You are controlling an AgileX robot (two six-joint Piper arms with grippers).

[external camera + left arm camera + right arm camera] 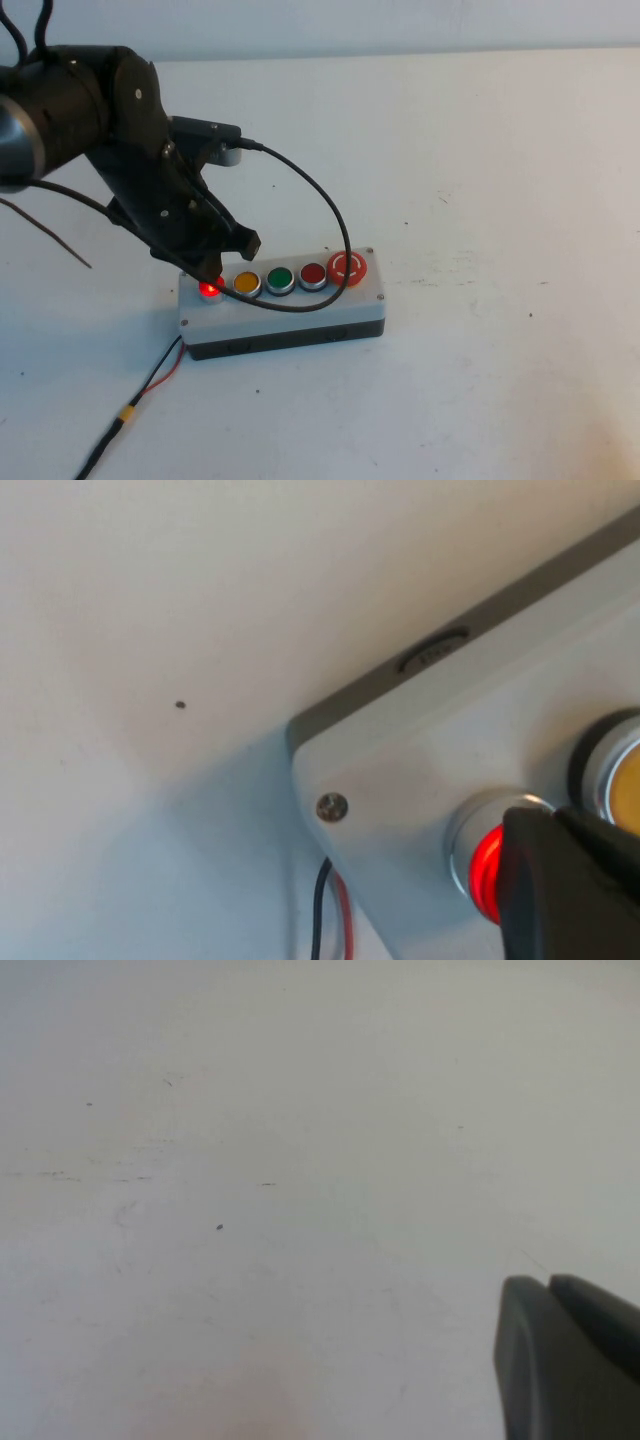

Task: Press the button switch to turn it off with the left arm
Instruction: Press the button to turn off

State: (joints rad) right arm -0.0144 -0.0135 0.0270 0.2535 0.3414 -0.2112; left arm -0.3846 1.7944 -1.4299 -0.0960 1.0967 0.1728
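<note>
The grey switch box [300, 315] lies on the white table with a row of buttons on top. The button switch [209, 290] is the small red one at the box's left end, and it glows bright red. My left gripper [222, 262] is shut and its fingertips rest on that button from above. In the left wrist view the black fingers [560, 890] cover part of the glowing button switch [486, 868] inside its silver ring. My right gripper [552, 1300] is shut over bare table, and it does not show in the high view.
To the right of the lit button stand a yellow button [246, 282], a green button [280, 278], a darker red button [313, 273] and a big red mushroom stop button [347, 267]. A black cable [330, 215] loops over the box. Red and black wires [160, 372] run off its left end.
</note>
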